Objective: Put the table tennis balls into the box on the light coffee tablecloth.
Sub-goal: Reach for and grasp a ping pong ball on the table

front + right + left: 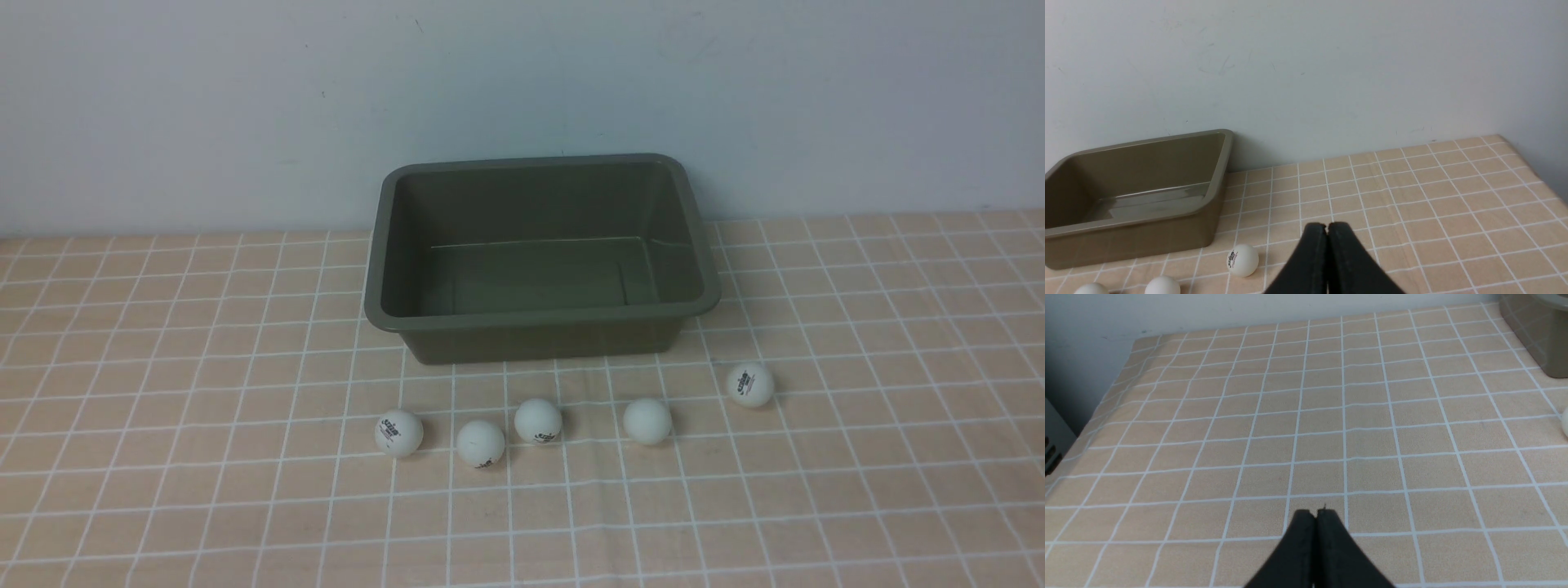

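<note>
left gripper (1314,513) was pinched closed w/ nothing in it, only the tips in frame. box (1535,339) was ahead & off to its right, cropped to one corner, plus a sliver of a ball (1565,424) at the edge. right gripper (1327,225) same: closed, empty. box sat ahead & to its left, one end cut off; one ball (1242,260) near the tips, 2 more balls (1162,286) (1090,289) partly cropped. front cam: olive green box (539,317), flared rim, on the peach grid cloth (163,408); all 5 white balls (398,432) (480,443) (538,420) (647,420) (750,384) lay in a loose row outside its near wall, logos too small to read.
</note>
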Controlling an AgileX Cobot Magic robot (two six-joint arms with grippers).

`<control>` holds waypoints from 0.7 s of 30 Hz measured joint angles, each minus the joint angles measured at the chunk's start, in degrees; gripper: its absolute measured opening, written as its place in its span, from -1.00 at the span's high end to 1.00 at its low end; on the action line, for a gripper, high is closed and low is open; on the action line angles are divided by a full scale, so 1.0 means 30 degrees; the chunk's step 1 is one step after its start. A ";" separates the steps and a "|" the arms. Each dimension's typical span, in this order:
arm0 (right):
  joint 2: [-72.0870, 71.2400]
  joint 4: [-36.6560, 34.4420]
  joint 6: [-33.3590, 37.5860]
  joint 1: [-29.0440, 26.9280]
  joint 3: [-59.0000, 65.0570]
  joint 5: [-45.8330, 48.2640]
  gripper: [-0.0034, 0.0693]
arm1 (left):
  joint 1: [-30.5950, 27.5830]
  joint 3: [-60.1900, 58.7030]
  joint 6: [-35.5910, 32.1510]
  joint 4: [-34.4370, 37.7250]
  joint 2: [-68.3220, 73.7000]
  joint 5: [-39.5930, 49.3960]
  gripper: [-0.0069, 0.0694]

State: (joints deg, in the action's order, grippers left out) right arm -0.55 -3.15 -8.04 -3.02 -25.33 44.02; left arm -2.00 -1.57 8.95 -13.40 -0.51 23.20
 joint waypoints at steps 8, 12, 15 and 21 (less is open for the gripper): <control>0.0000 0.0000 0.0000 0.0000 0.0000 -0.0683 0.93 | 0.0000 0.0000 -0.0269 -0.0609 0.0000 0.0000 1.00; 0.0000 0.0000 0.0000 0.0000 0.0000 -0.0936 0.93 | 0.0000 0.0000 -0.0425 -0.1820 0.0000 0.0054 1.00; 0.0000 0.0000 0.0000 0.0000 0.0000 -0.0936 0.93 | 0.0000 0.0000 -0.0494 -0.2332 0.0000 0.0054 1.00; 0.0000 0.0000 0.0000 0.0000 0.0000 -0.0936 0.93 | 0.0000 0.0000 -0.0494 -0.2579 0.0000 0.0010 1.00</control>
State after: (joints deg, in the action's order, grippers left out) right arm -0.55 -3.15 -8.04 -3.02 -25.33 41.21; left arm -2.00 -1.57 7.46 -21.13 -0.51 23.23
